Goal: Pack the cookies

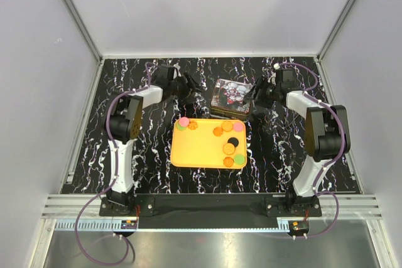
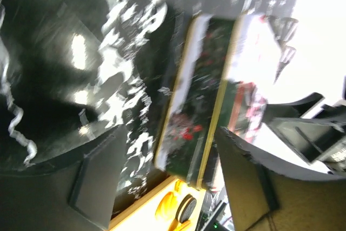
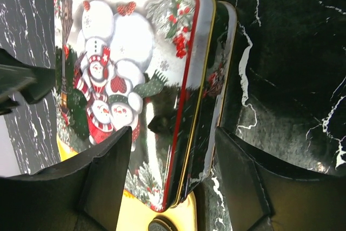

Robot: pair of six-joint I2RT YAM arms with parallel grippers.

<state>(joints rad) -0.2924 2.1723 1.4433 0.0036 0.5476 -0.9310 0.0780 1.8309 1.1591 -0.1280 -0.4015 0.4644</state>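
Left gripper above black marbled table, white walls

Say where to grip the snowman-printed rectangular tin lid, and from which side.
Probably the snowman-printed lid, by its long right rim, from the right: it lies shifted off the tin base, leaving that thin red-edged lip exposed between the open right gripper's fingers.

Snowman tin lid skewed over its base on black marble table, right gripper jaws spread astride the right edge.
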